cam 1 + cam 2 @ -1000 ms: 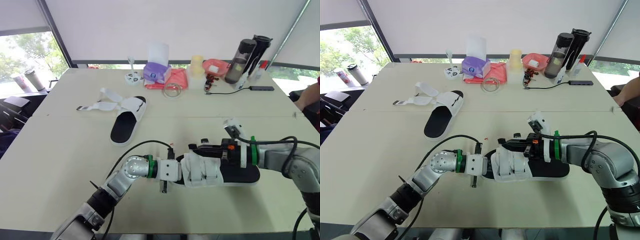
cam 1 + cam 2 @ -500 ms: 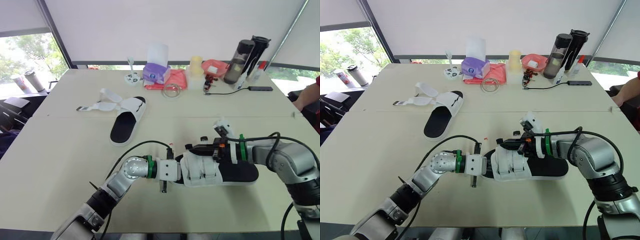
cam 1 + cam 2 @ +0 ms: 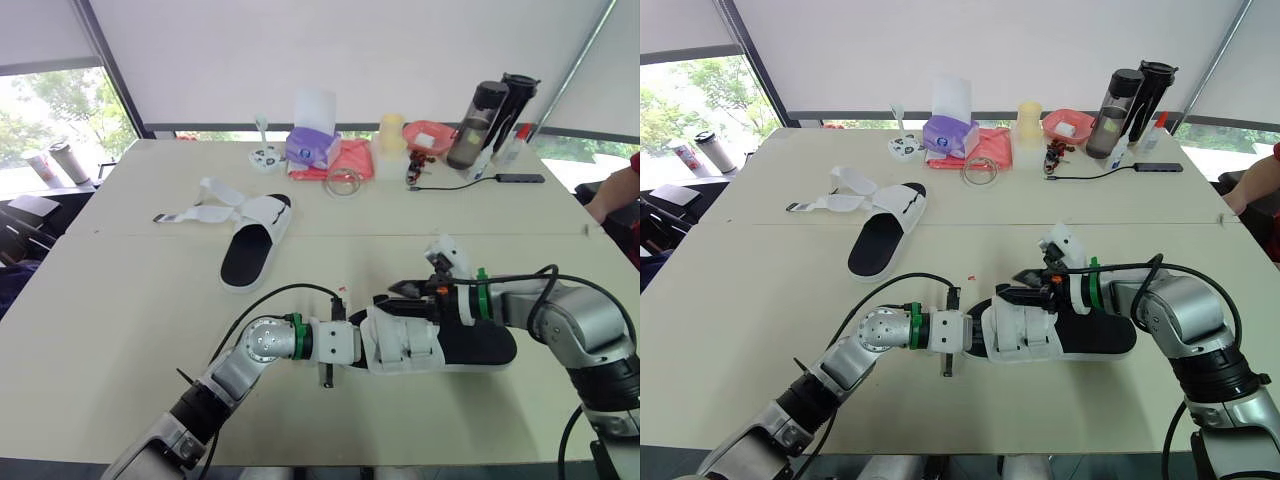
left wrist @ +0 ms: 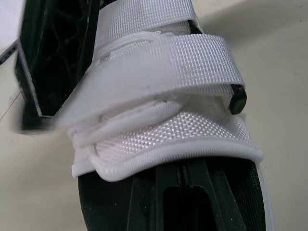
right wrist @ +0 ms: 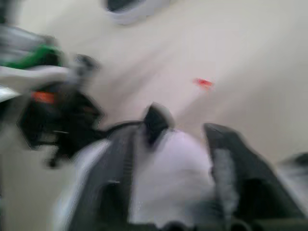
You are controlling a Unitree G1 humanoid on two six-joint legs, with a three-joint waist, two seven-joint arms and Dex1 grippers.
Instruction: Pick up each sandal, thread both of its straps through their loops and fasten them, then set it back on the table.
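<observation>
**Clerk:** Nearest item?

**Inspector:** The left pincer (image 3: 346, 341), at the front of the table (image 3: 110, 340). It meets the toe end of the near sandal (image 3: 482, 346), a white-soled slide with a black footbed. The sandal lies across the table with its toe toward the robot's left. In the left wrist view the pincer's black fingers (image 4: 190, 202) sit close together on the footbed and run in under the edge of the front strap. I record it as clamped on the near sandal.

**Clerk:** And the straps?

**Inspector:** The white straps (image 4: 163, 62) are folded over the upper, one lying beside the other. Whether they pass through their loops, I cannot tell.

**Clerk:** The other arm?

**Inspector:** The right pincer (image 3: 392, 293) hangs just above those straps, pointing toward the robot's left. Its fingers are spread apart and hold nothing. Whether a fingertip touches the strap, I cannot tell.

**Clerk:** Farther out?

**Inspector:** The far sandal (image 3: 252, 243) lies flat on the left at mid-table, well apart from the first. Its loose straps (image 3: 200, 212) are undone and splayed across the table.

**Clerk:** The far edge?

**Inspector:** From the left there is a purple tissue box (image 3: 308, 146), a pink cloth (image 3: 352, 158) and a clear ring (image 3: 345, 182). After those come a pale cup stack (image 3: 392, 140), a red bowl (image 3: 433, 134) and two dark bottles (image 3: 480, 120). A cable runs to a flat hub (image 3: 522, 177). A person's arm (image 3: 615, 195) shows at the right edge.
</observation>
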